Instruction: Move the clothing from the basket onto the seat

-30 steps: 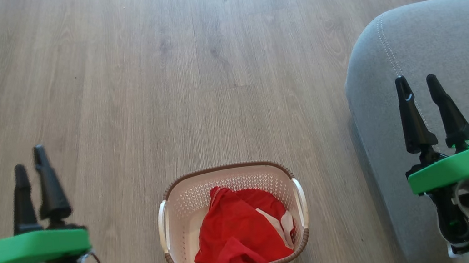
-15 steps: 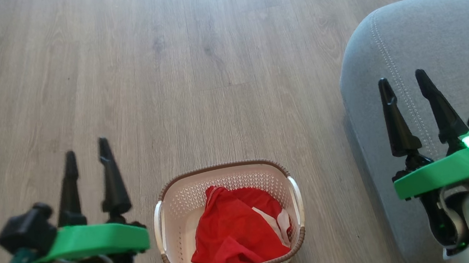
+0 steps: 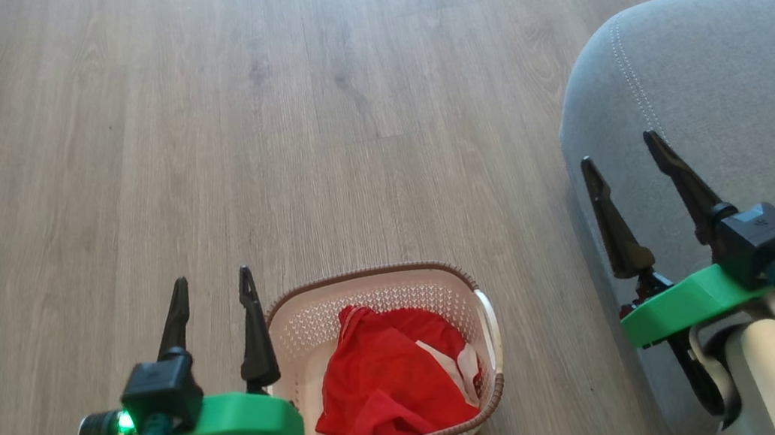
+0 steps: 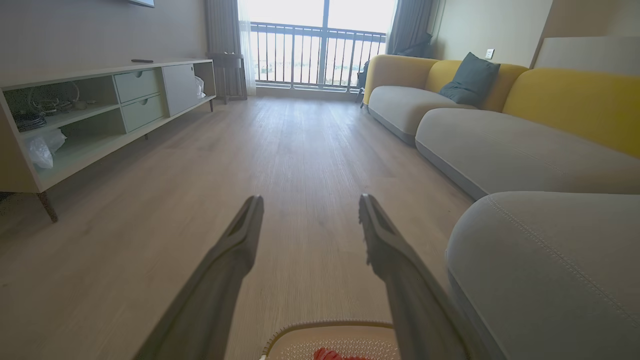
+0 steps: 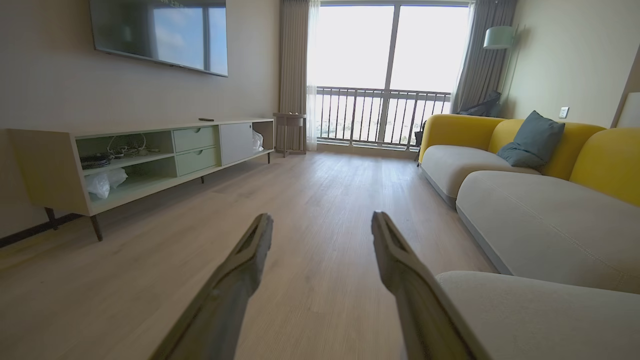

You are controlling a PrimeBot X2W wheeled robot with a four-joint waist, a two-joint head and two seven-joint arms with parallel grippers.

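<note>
Wood floor spreads wide ahead. On the right is the grey seat, its rounded corner towards the basket and its pale stitching running away from the robot. The basket sits on the floor, low and centre, near the seat but not touching. Its long axis runs left to right, with a white handle showing at the right end. Inside lies the clothing, a crumpled red heap stretched diagonally from far-left to near-right, with a white panel at its right edge. The left gripper hangs at the basket's left end, fingers spread wide, pointing forward, holding nothing. The right gripper is over the seat's edge, also wide and empty.
</note>
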